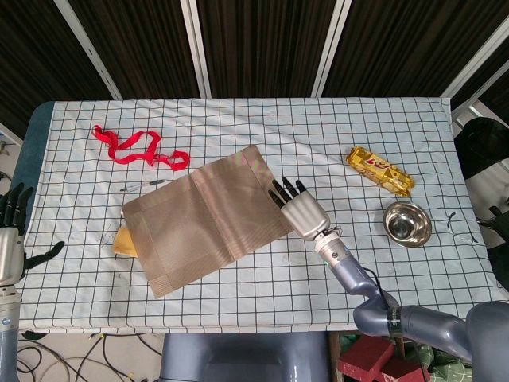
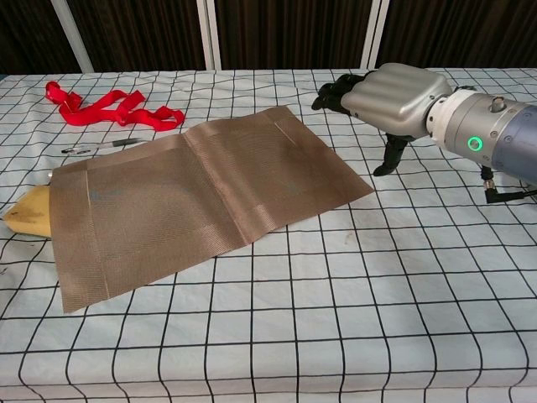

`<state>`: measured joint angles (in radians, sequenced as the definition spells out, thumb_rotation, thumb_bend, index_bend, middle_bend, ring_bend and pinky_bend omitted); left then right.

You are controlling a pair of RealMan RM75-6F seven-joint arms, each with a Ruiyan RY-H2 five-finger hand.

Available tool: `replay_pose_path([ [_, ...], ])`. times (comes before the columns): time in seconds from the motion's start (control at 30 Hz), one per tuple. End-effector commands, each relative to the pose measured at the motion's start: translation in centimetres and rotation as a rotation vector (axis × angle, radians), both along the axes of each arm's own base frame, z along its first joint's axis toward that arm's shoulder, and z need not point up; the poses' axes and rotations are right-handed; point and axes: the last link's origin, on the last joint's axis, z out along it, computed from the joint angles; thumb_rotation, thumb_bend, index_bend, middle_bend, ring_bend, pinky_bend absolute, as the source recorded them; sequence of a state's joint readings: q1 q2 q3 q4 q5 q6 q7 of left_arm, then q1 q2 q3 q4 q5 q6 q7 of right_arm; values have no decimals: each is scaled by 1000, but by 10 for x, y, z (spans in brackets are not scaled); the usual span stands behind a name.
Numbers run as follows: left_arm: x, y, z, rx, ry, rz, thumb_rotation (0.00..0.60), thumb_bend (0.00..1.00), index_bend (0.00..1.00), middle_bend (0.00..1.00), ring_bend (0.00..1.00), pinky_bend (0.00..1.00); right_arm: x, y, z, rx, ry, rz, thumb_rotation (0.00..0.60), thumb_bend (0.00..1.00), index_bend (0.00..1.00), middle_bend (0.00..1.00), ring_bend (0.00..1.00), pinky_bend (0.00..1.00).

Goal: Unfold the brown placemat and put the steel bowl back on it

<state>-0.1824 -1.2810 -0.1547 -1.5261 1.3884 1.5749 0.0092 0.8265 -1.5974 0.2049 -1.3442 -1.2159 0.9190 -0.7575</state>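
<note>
The brown placemat (image 1: 203, 219) (image 2: 197, 197) lies spread flat on the checked cloth with a crease down its middle. The steel bowl (image 1: 407, 224) stands upright on the cloth at the right, apart from the mat; the chest view does not show it. My right hand (image 1: 299, 211) (image 2: 382, 96) hovers palm down over the mat's right edge, fingers stretched out and holding nothing. My left hand (image 1: 9, 239) hangs beyond the table's left edge with its fingers spread, empty.
A red ribbon (image 1: 135, 148) (image 2: 105, 107) and a pen (image 1: 143, 185) (image 2: 99, 147) lie behind the mat on the left. A tan object (image 1: 122, 241) (image 2: 25, 214) peeks from under the mat's left end. A gold snack packet (image 1: 379, 170) lies behind the bowl.
</note>
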Motion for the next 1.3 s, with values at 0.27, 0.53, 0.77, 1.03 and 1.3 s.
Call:
replay_pose_path([
  [0.27, 0, 2, 0, 6, -5, 3, 600, 28, 20, 0, 0, 0, -5, -9, -20, 46, 6, -31, 600, 0, 101, 2, 34, 187],
  [0.53, 0, 3, -1, 6, -7, 7, 600, 28, 20, 0, 0, 0, -8, -13, -31, 85, 15, -30, 600, 0, 101, 2, 34, 187],
  [0.77, 0, 4, -1, 9, -12, 11, 600, 28, 20, 0, 0, 0, -9, -18, -37, 106, 6, -40, 600, 0, 101, 2, 34, 187],
  [1.03, 0, 5, -1, 10, -18, 14, 600, 28, 20, 0, 0, 0, -10, -18, -44, 131, 12, -42, 600, 0, 101, 2, 34, 186],
  [1.3, 0, 5, -1, 8, -24, 16, 600, 28, 20, 0, 0, 0, -13, -19, -51, 142, 28, -50, 600, 0, 101, 2, 34, 185],
])
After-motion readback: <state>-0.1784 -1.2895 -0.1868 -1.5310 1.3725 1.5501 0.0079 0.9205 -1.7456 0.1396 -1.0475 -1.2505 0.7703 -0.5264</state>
